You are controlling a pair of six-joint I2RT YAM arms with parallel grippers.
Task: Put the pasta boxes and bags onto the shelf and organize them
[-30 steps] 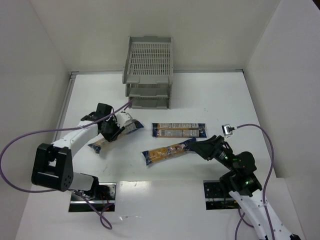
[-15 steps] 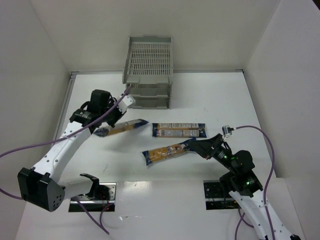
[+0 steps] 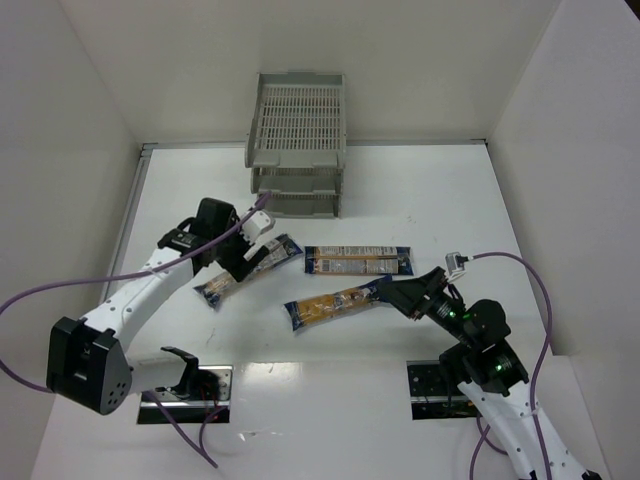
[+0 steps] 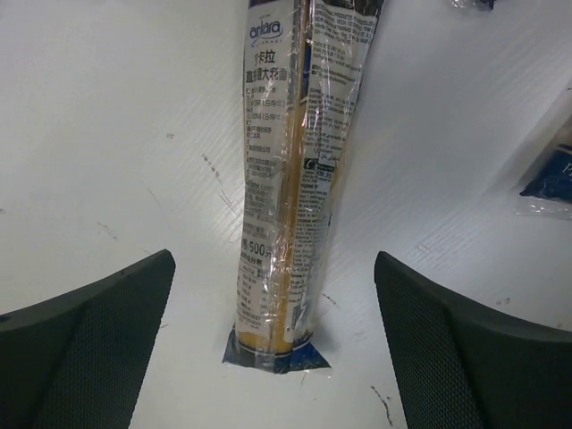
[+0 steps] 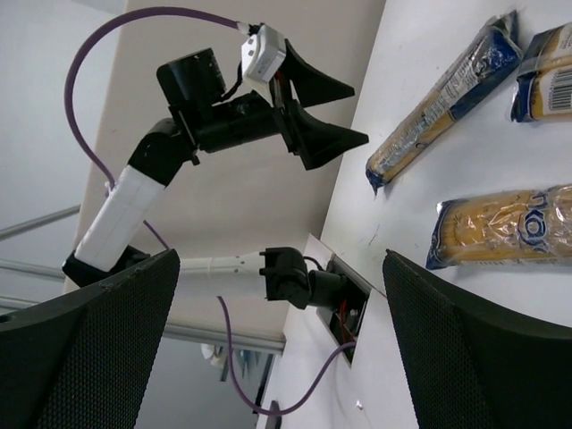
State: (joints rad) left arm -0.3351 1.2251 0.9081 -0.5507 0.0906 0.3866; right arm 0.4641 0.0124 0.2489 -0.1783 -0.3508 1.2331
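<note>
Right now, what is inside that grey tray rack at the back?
The top tier of the grey three-tier tray rack shows only bare slotted grid. The two lower tiers are covered from above, so their insides cannot be seen.

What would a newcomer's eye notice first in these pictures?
Three long pasta packs with blue ends lie on the white table, in front of the grey three-tier shelf at the far side. The left gripper hangs open over the leftmost pack; to its right lie the straight pack and, nearer the arms, the slanted pack.
</note>
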